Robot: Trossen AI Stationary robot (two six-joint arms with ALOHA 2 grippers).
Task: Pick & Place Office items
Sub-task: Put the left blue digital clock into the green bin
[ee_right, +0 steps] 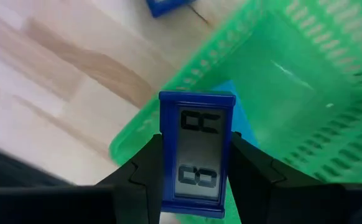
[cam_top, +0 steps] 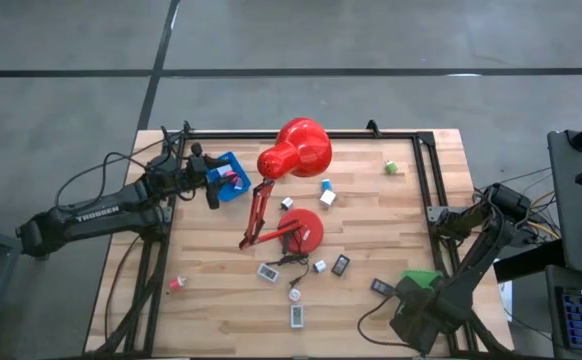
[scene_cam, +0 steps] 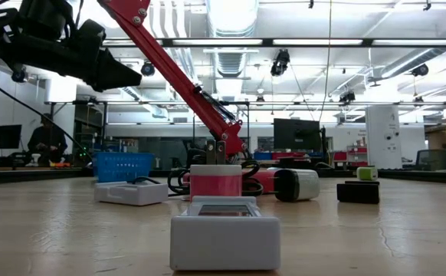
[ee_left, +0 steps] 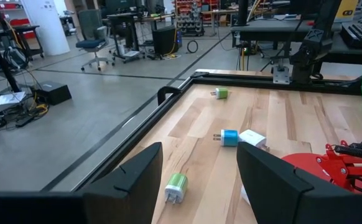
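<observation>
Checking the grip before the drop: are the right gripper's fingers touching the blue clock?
Touching. The right wrist view shows both dark fingers pressed against the blue clock's sides, above the green basket.

I work in a big open robotics lab or workshop. Beyond my wooden table (cam_top: 411, 215) with its black metal frame (ee_left: 168, 93), a grey concrete floor (ee_left: 56, 137) stretches far off. Long ceiling lights (scene_cam: 231, 15) hang from bare beams. There are rolling office chairs (ee_left: 94, 43), monitors (scene_cam: 296, 134), red shelving (ee_left: 196, 7) and a person (scene_cam: 47, 142) at a far bench on the left.
</observation>
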